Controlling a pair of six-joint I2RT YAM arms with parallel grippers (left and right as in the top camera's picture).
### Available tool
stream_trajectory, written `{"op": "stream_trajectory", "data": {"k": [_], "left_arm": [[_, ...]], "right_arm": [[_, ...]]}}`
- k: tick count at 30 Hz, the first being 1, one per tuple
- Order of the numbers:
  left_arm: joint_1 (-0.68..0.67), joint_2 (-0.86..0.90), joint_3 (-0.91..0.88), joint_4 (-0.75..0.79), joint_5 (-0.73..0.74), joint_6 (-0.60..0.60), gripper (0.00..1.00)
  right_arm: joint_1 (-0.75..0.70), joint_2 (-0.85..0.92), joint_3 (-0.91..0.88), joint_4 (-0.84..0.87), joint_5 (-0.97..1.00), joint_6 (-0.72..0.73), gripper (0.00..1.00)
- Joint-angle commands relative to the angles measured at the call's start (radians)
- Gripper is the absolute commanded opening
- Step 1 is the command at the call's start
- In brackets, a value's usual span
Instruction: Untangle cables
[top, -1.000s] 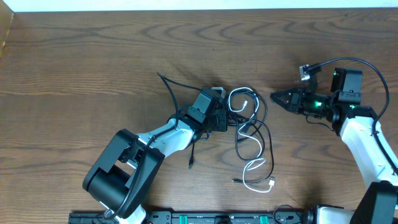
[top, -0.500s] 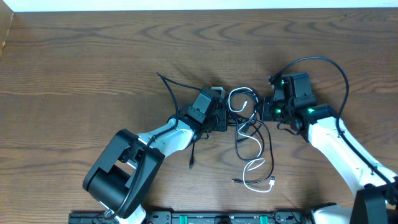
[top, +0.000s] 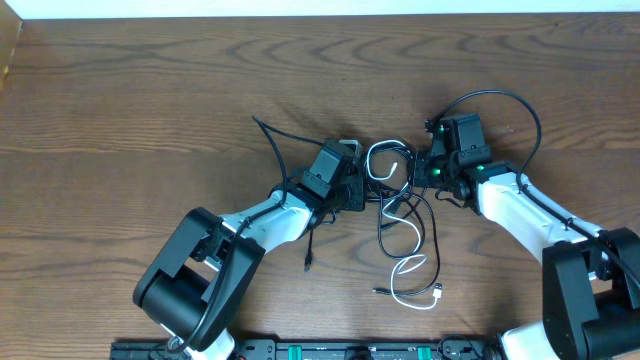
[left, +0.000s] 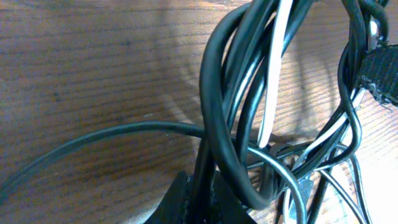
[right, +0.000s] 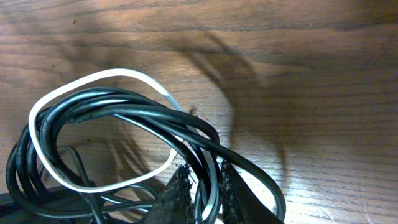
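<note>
The cables (top: 403, 200) lie tangled mid-table, several black loops and one white cord whose plug end (top: 438, 293) trails toward the front. My left gripper (top: 354, 193) is at the bundle's left side. In the left wrist view it (left: 200, 188) is shut on a black cable (left: 208, 124). From the right, my right gripper (top: 421, 172) reaches the bundle's upper loop. In the right wrist view its fingers (right: 204, 172) are part open around a black strand and a white strand (right: 210, 186), and the white loop (right: 93, 79) curves away to the left.
The left arm's own black wire loops to the upper left of the bundle. A black cable tail (top: 310, 255) points toward the front edge. The right arm's own thick black wire (top: 500, 100) arcs above it. Bare wood tabletop (top: 150, 100) surrounds the tangle.
My right arm has swung left from the table's right side to the bundle, and its fingers are now around strands of the upper loop. The left arm and the cables have barely moved.
</note>
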Motion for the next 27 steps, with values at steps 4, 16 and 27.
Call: {"op": "stream_trajectory", "data": {"k": [4, 16, 27], "left_arm": [[0.003, 0.003, -0.006, -0.006, -0.024, 0.010, 0.08], [0.003, 0.003, -0.006, -0.006, -0.024, 0.010, 0.08], [0.003, 0.003, -0.006, -0.009, -0.025, 0.010, 0.08]], "right_arm": [[0.000, 0.039, 0.008, 0.031, 0.000, 0.026, 0.14], [-0.015, 0.036, 0.014, 0.080, -0.109, 0.047, 0.01], [-0.234, -0.165, 0.014, 0.130, -0.931, -0.010, 0.01]]}}
